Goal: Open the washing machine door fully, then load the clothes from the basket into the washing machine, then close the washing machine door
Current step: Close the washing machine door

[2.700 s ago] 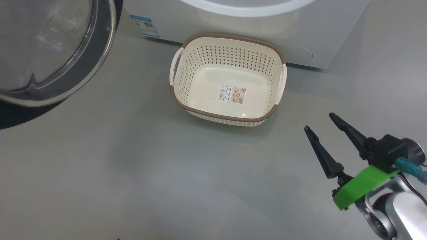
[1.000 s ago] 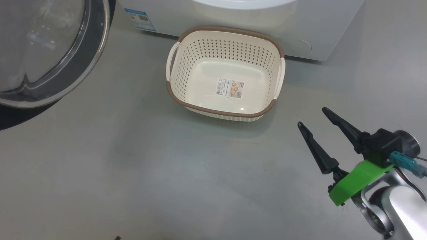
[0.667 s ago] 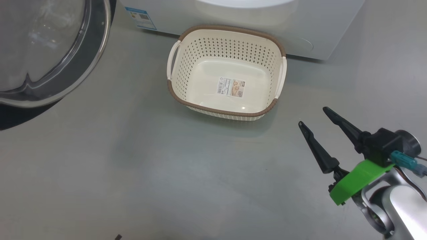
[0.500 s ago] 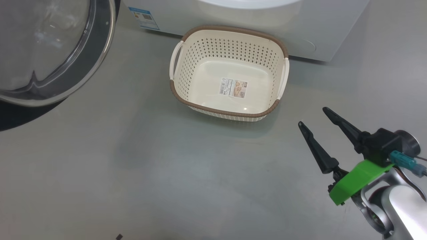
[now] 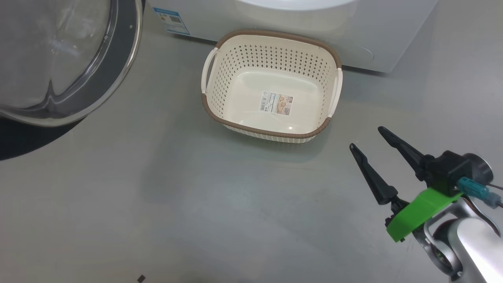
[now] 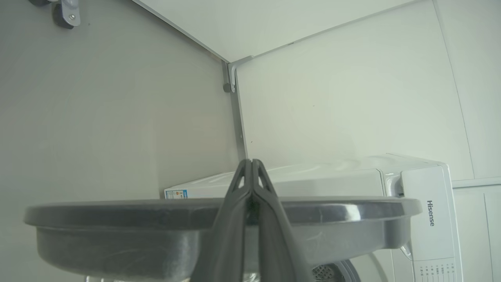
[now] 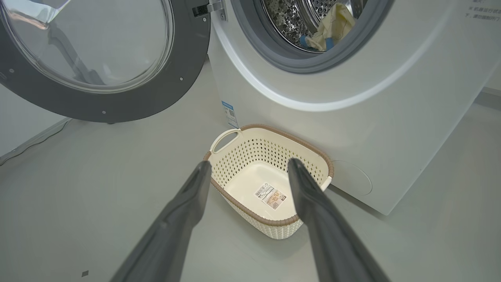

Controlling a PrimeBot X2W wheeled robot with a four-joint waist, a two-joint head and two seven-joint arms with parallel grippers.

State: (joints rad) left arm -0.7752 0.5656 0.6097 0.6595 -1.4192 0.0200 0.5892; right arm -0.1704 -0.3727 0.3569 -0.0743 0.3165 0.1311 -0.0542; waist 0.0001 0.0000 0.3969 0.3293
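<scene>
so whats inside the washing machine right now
Pale yellow clothes with blue trim lie in the steel drum. The rest of the drum is cut off at the picture's top edge, so more could be there.

Laundry spot in a bare, lab-like room. White front-load washing machine [image 7: 352,117] straight ahead of the right pincer [image 7: 249,161]. Washing machine door [image 7: 117,105] open, up and left of the pincer. Cream basket [image 7: 274,231] on the plain grey floor [image 5: 157,196] between pincer and machine. Blank white wall panels [image 6: 352,98]. Caster wheel [image 6: 62,17] on the floor.
</scene>
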